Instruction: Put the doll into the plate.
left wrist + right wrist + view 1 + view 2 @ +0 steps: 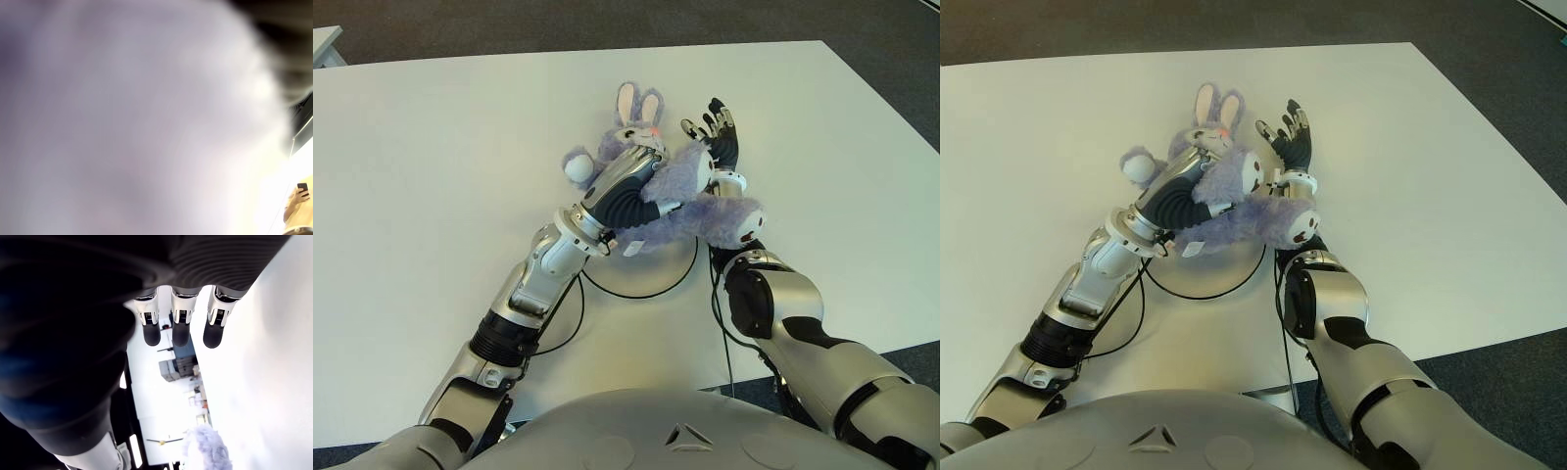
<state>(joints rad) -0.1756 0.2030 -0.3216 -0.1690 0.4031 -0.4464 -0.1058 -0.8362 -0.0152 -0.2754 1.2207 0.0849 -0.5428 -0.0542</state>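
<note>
Table: a white table [431, 176] fills the eye views, with dark floor [607, 24] beyond its far edge.
Left hand: the left hand [625, 186] reaches in from the robot's left and lies across the front of the bunny's body, fingers curled around it just under the head. Its own wrist view shows mostly blurred lilac fur pressed right up to the lens.
Doll: a lilac plush bunny [680, 191] with white-lined ears [638, 103] pointing away from the robot; one white-tipped paw [578, 169] sticks out to the robot's left, a foot [742, 223] to the right. It is held up between the two hands, above the far part of the plate.
Plate: a white plate [651, 274] with a thin dark rim, on the table just in front of the robot, partly hidden by the bunny and the left forearm.
Cables: thin dark cables [576, 313] loop beside the left forearm.
Right hand: the right hand [717, 137] stands against the bunny's right side, fingers [180, 330] straight and spread, pointing away from the robot; whether the palm touches the fur cannot be told.
</note>
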